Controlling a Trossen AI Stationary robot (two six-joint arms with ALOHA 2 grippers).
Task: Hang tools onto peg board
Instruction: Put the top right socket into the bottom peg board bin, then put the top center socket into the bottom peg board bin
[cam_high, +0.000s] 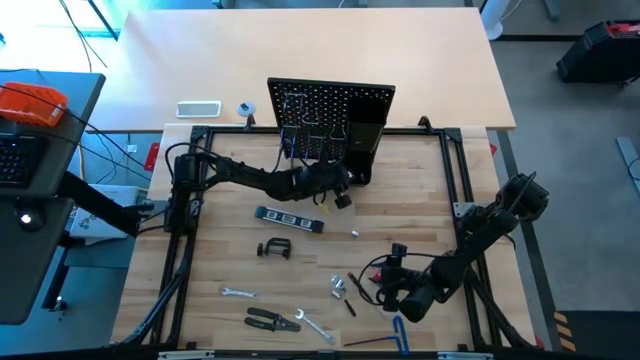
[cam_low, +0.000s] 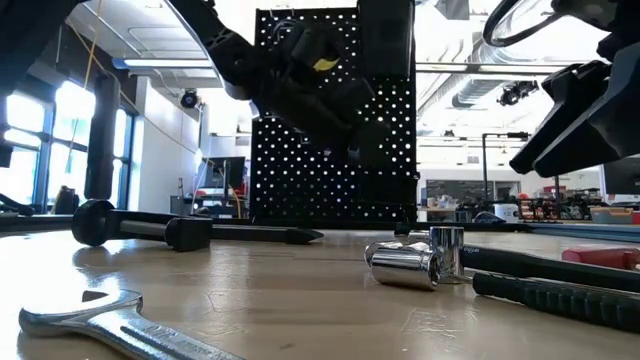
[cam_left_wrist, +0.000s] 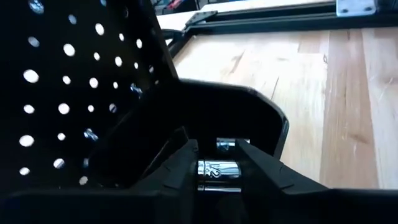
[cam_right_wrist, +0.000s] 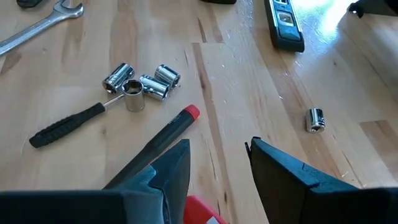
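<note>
Tabletop (cam_right_wrist: 249, 81): pale wood, smooth, visible grain, slight sheen. Sockets (cam_right_wrist: 142, 84): polished, mirror-bright metal. Wrench (cam_low: 100, 320): brushed silver metal. Peg board (cam_low: 330, 150): matt black perforated panel. Left gripper (cam_left_wrist: 217, 169) fingers (cam_left_wrist: 264, 165): matt black plastic, pinching a glossy chrome socket (cam_left_wrist: 217, 169). Handle (cam_right_wrist: 65, 124): textured black grip.

Left gripper (cam_high: 342, 190) jaws clamped, arm outstretched; right gripper (cam_high: 392, 292) jaws parted, arm folded
</note>
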